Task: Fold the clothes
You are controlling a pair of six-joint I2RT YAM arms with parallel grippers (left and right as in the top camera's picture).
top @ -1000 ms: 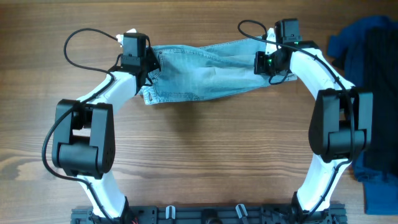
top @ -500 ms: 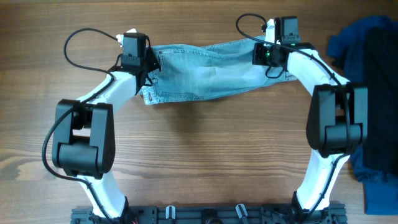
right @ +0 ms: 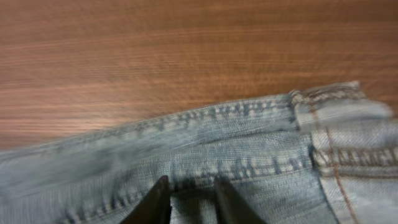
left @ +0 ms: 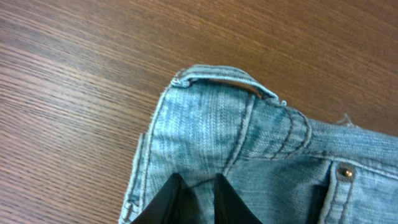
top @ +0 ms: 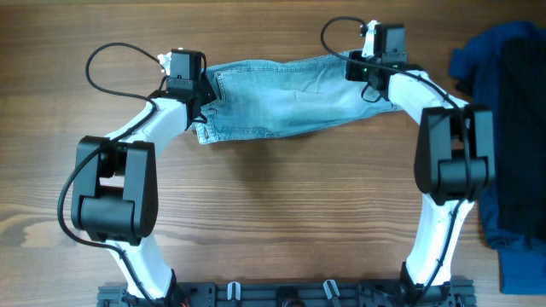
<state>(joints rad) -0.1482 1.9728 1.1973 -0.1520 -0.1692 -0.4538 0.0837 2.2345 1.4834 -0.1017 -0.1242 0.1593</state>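
Both ends of the denim shorts (top: 281, 94) lay flat on table (top: 273, 213); left gripper (left: 198, 186) narrowly parted over one corner, right gripper (right: 191, 186) narrowly parted over opposite edge.

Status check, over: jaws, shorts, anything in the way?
Left gripper, right gripper: jaws narrowly parted at each end of the shorts, hold unclear. Shorts flat on table. Dark garments far right, apart.

Your wooden table (top: 273, 213) carries the shorts (top: 281, 98), lying flat and crosswise along its far side. At your right edge lies a heap of dark garments (top: 503, 128), well apart from the shorts.
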